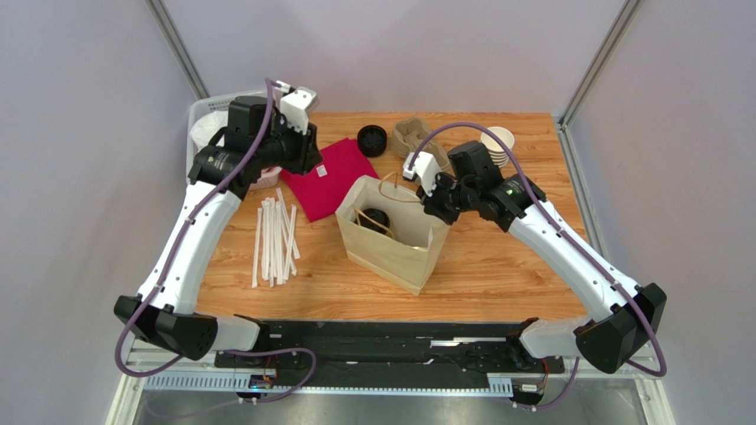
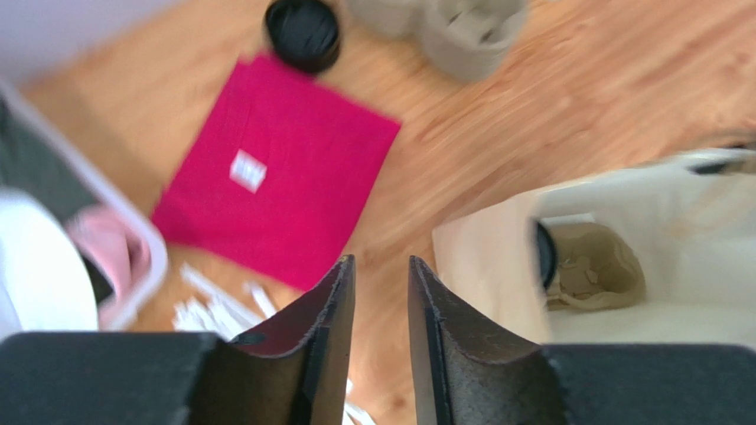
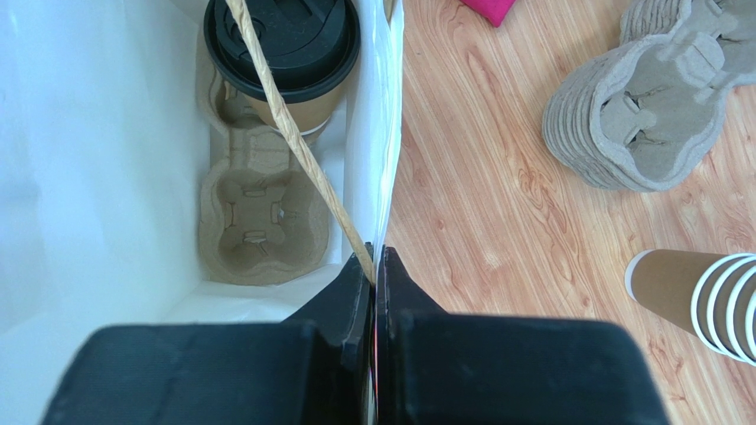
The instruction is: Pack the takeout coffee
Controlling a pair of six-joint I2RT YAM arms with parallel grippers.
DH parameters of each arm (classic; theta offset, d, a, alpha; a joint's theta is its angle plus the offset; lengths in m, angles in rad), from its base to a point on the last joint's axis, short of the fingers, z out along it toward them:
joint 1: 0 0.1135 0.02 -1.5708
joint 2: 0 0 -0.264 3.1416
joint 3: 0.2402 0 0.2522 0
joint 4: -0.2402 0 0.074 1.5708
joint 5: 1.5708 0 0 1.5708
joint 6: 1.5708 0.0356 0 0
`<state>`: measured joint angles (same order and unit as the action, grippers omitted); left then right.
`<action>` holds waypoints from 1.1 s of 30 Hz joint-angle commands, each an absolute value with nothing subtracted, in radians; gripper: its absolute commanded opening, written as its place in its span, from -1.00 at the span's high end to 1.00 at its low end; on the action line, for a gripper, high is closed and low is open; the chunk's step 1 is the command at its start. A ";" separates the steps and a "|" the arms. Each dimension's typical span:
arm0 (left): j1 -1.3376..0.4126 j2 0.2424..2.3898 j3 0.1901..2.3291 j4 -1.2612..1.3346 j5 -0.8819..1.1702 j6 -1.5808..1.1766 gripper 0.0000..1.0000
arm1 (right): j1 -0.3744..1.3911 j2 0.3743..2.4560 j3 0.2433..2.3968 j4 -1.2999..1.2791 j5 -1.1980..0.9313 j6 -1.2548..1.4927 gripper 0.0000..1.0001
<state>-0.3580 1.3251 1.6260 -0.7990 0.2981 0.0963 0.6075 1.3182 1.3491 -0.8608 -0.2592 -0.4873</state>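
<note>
Pinching upper edge of paper bag point(image 3: 386, 159), right gripper point(image 3: 374, 266) is seen with fingers pressed together on bag wall. Takeout coffee point(image 3: 282, 44) is seated upright inside bag, in slot of pulp carrier point(image 3: 257, 212) farther from that gripper. Left gripper point(image 2: 381, 301) is held above table point(image 2: 550, 115) near red cloth point(image 2: 275, 168), fingers slightly parted, apparently nothing between them; view is blurred.

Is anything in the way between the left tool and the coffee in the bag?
Yes. The paper bag's side wall stands between the left tool and the takeout coffee, hiding most of it from that wrist view. The bag's paper handle also crosses over the lid.
</note>
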 commanded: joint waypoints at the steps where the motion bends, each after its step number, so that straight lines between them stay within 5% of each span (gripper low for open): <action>1: -0.235 1.385 1.548 -0.969 0.215 -0.155 0.23 | 0.614 1.279 1.341 -0.828 -0.236 -0.497 1.00; 12: -0.141 1.459 1.203 -0.841 0.055 -0.249 0.16 | 0.620 1.278 1.364 -0.870 -0.232 -0.489 0.53; 33: -0.106 1.758 1.232 -0.654 0.037 -0.084 0.01 | 0.623 1.282 1.440 -0.896 -0.221 -0.454 -0.25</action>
